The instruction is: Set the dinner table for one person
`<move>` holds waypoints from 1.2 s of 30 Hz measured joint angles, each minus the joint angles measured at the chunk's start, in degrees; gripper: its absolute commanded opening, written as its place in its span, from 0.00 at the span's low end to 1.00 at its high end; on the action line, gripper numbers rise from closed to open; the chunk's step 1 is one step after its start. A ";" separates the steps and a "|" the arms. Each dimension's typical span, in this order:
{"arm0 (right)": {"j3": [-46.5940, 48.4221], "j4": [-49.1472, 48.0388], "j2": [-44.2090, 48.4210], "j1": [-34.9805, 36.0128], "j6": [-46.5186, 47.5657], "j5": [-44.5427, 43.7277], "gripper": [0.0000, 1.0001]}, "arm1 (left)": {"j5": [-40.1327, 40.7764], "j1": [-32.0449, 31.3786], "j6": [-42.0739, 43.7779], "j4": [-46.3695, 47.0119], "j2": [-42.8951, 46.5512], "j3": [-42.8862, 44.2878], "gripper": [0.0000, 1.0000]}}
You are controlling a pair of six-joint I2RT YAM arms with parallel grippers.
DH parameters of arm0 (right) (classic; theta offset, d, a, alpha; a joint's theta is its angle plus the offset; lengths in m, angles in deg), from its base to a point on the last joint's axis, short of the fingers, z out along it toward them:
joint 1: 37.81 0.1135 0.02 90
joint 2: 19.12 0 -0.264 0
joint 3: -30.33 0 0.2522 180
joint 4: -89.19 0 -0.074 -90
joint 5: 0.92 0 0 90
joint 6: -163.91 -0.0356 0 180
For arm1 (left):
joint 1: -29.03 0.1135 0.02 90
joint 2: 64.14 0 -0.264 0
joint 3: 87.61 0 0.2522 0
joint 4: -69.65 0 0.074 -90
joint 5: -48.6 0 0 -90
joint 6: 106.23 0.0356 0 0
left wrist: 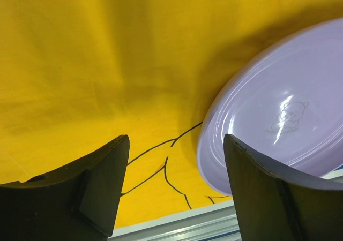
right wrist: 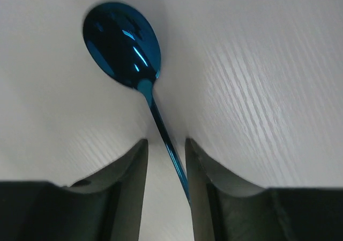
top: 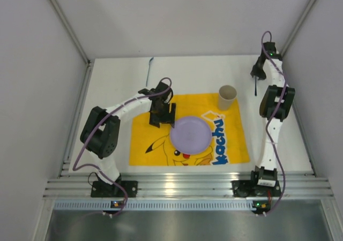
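Lying beneath right tool (right wrist: pixel 166 145): dinner table (right wrist: pixel 262 85)

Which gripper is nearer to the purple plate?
Left. The left gripper stands just beside the plate, over the yellow mat. The right gripper is far off, over the blue spoon at the far right of the table.

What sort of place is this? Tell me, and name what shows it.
Probably a robotics test cell, not a dining room: bare white panels box in the dinner table, a slotted aluminium rail carries two arm bases, and a plate sits on a cartoon mat.
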State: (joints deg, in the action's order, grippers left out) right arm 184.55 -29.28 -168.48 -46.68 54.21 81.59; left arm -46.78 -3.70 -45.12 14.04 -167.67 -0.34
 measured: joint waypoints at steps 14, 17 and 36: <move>-3.93 -0.52 1.44 -0.22 0.70 -0.52 0.00 | 0.28 0.00 -3.26 0.17 0.00 0.00 0.77; -3.93 -0.50 1.51 -0.15 0.70 -0.57 0.00 | 0.31 0.00 -3.52 0.22 0.00 0.00 0.77; -22.16 6.40 37.09 -0.55 -0.09 -0.26 0.00 | 3.19 0.68 -1.11 -1.64 -1.36 9.01 0.92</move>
State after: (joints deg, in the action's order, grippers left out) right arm 162.39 -22.88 -131.39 -47.22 54.12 81.33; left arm -43.59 -3.03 -46.23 12.40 -169.02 8.67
